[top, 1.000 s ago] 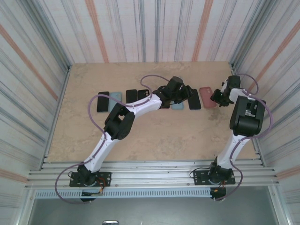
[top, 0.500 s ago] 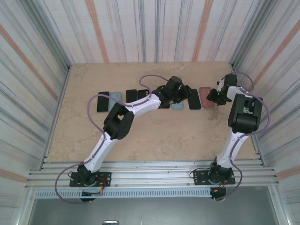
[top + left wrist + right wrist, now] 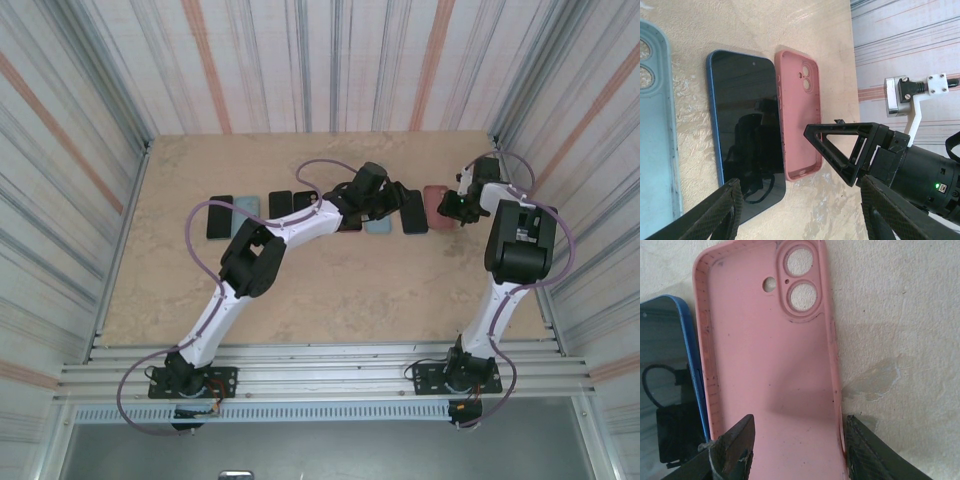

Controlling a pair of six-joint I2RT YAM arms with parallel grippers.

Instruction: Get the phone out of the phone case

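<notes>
Right end effector [image 3: 797, 452] astride pink case [image 3: 767, 355], empty in wrist view

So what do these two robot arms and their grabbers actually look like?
The left arm and right arm are white tubes joined by chunky black joints, with thin purple cables looping alongside. The left gripper and right gripper each have two black, rough-textured fingers; seen side-on they are hollow triangular frames.

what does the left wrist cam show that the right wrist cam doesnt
Left wrist, not right wrist: the teal case, the striped wall, and the right tool seen from outside. Right wrist, not left wrist: its fingers straddling the pink case's long edge, close up. Both: the empty pink case beside the blue phone on the table.
</notes>
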